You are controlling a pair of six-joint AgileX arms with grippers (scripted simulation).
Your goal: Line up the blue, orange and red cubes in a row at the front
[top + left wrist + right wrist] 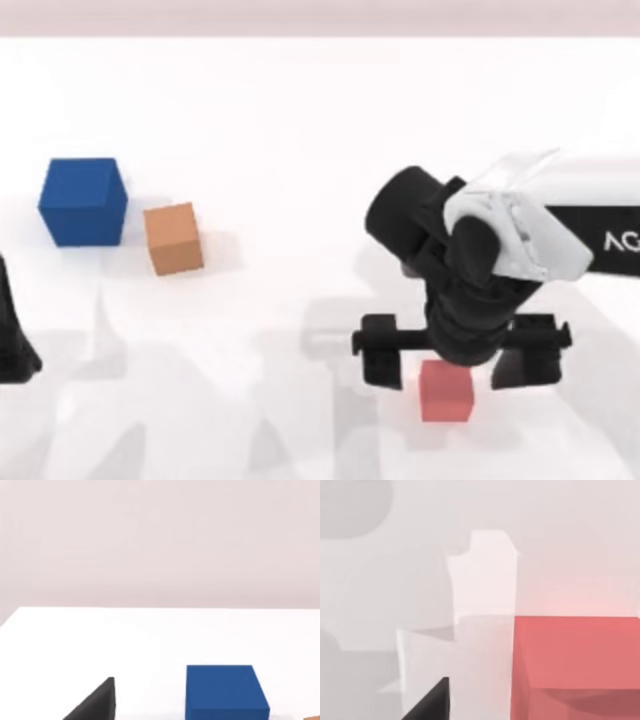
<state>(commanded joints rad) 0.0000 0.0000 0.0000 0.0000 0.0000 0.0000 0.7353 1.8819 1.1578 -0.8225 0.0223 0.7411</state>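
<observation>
Right arm, white-shelled with a black wrist, reaches in from the tabletop's right edge and stands highest in the top view; its right gripper (446,362) hangs over the front part of the tabletop, right of centre. Fingers are spread wide apart, one on each side of the red cube (446,391), with clear gaps to both; nothing is clamped. Red cube sits flat on the white tabletop (300,120) close to the front edge, partly under the wrist as seen from above. Right wrist view shows the same cube (575,655) close up, resting on the surface, with one dark fingertip (432,702) beside it and not touching. Blue cube (83,201) stands toward the left edge, about midway between front and back. Orange cube (173,238) lies just beside it, toward the centre and slightly nearer the front, rotated a little; a narrow gap separates the two. Both are well apart from the red cube. Left gripper (12,335) is at the left edge, only partly in view; finger state cannot be told. Left wrist view shows the blue cube (225,692) ahead and a sliver of the orange one (313,718).
</observation>
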